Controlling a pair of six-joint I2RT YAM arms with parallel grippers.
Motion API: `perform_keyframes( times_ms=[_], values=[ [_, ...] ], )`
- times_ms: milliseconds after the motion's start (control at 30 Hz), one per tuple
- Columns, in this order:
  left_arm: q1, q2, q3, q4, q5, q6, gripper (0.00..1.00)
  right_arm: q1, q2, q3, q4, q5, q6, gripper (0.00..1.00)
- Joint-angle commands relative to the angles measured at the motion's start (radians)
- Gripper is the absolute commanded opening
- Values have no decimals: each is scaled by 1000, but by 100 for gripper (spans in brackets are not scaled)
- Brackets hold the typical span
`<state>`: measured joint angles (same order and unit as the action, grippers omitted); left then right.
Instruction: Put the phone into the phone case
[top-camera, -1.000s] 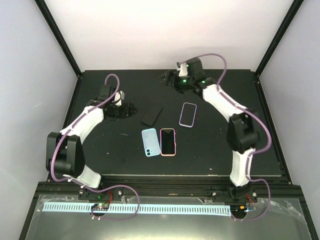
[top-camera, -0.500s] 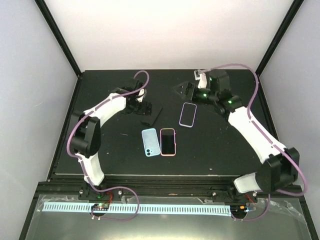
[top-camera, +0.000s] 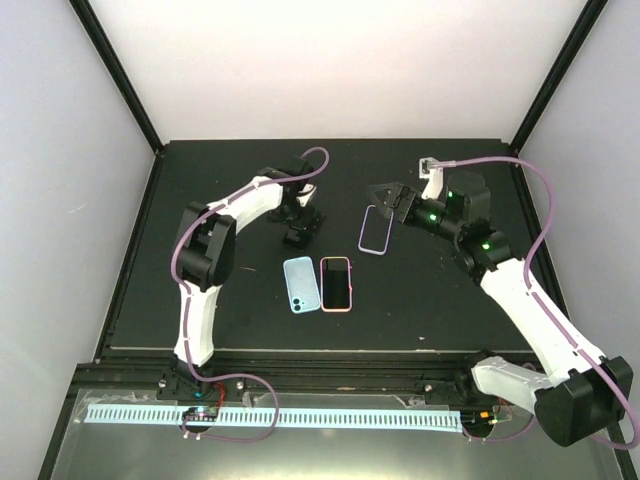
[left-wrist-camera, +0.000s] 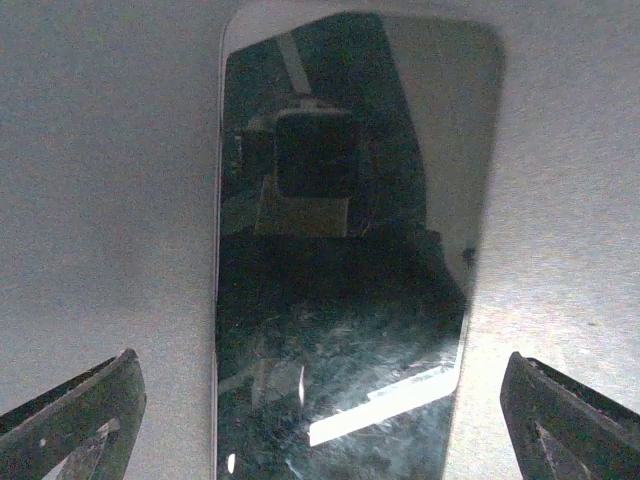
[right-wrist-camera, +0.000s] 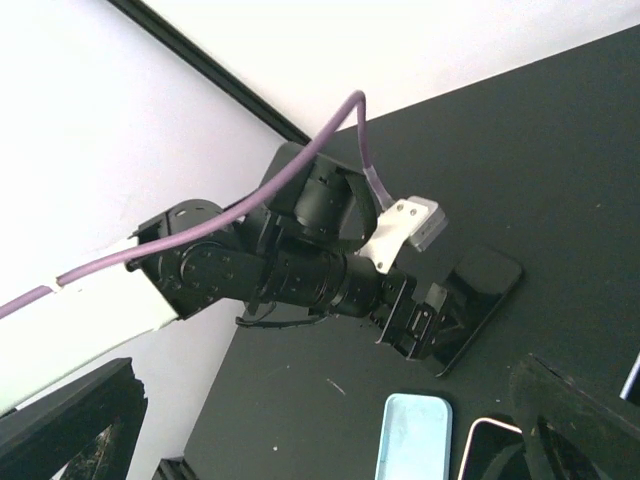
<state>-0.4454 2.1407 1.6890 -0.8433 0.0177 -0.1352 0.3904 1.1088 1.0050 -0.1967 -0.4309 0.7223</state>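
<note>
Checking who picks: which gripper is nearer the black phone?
Left. The left gripper hovers over the phone, open; the right gripper sits to its right, by the purple case.

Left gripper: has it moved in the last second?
Yes. The left gripper swung right, from well left of the black phone to directly over it, nearer the unmoved purple-rimmed case.

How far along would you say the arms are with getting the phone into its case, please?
Nothing is finished: the black phone lies flat on the table, apart from the purple-rimmed case, which looks empty. In hand: the left gripper hovers over the phone, fingers open either side; the right gripper is open by the case's far end. Left: grasp, carry over, seat it.
</note>
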Motion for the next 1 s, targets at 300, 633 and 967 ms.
perform_keyframes(
  times_ms=[300, 633, 967],
  values=[
    [-44, 137, 153, -102, -53, 30, 99, -10, 2, -65, 11, 67, 22, 100],
    [-50, 163, 190, -126, -70, 4, 93, -10, -5, -105, -98, 120, 14, 99],
    [-40, 175, 193, -142, -74, -18, 81, -8, 13, -191, -24, 49, 88, 91]
  ],
)
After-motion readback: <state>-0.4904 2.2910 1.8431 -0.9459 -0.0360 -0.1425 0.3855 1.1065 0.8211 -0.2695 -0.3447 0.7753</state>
